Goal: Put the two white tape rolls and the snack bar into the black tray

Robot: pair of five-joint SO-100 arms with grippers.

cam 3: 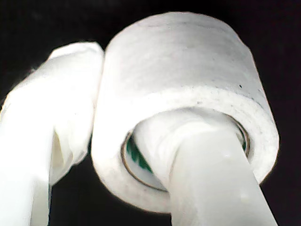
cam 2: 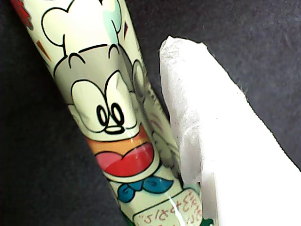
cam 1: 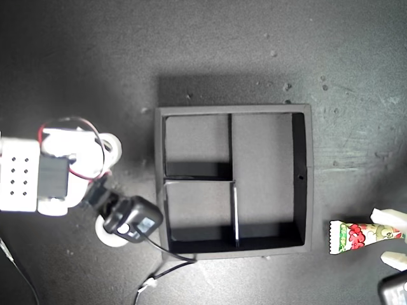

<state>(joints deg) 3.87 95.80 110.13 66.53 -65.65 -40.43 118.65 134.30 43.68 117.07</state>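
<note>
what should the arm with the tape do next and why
Probably lift and carry it toward the black tray. My second gripper already pinches a tape roll, one finger through its hole, and every tray compartment looks empty.

Tray (cam 1: 302, 171): matte black, walls and dividers too, on a dark grey tabletop (cam 1: 76, 57) w/ pale specks. Snack bar (cam 1: 356, 236): cream-white wrapper w/ red and green marks; close up, a black-outlined cartoon face, red-orange mouth, blue bow. Tape rolls, one at 9 o'clock of the tray (cam 1: 113, 149), one at 8 o'clock (cam 1: 108, 236): plain white. Grippers: white fingers (cam 3: 51, 122), black motor, red + black wires.
</note>
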